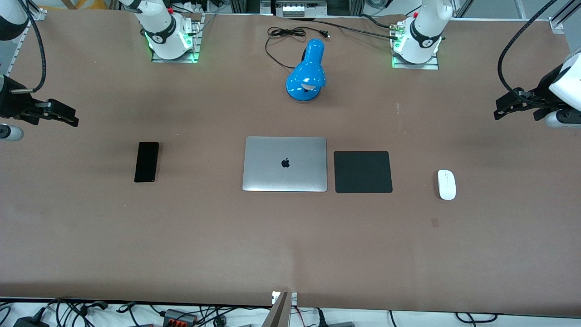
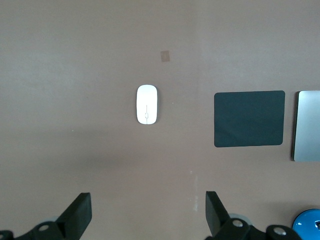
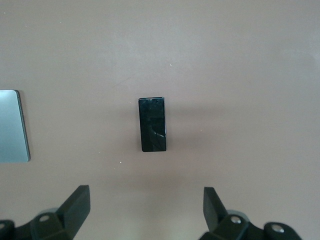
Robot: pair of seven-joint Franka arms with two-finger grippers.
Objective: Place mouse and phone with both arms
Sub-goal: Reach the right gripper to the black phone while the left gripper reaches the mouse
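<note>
Toward the right arm's end of the brown table (image 1: 290, 240), the slim black phone (image 1: 146, 161) lies alone, the right gripper (image 3: 145, 210) spread wide above it. Toward the left arm's end, the flat white oval mouse (image 1: 446, 184) lies near the square black pad (image 1: 362, 171), apart from it. The left gripper (image 2: 147, 212) hangs wide above bare tabletop.

Table row, as I see it
Laptop (image 1: 284, 164) mid-table, pad (image 1: 362, 171) just beside it; mouse (image 1: 446, 184) toward left arm's end, phone (image 1: 146, 161) toward right arm's; lamp (image 1: 307, 72) farther back.

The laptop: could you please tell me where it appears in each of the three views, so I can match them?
Front view: the laptop lies closed mid-table, beside the mouse pad.
Left wrist view: only a silver strip at the picture's edge, next to the mouse pad.
Right wrist view: a silver corner at the edge.
Shared landmark: the laptop itself.
</note>
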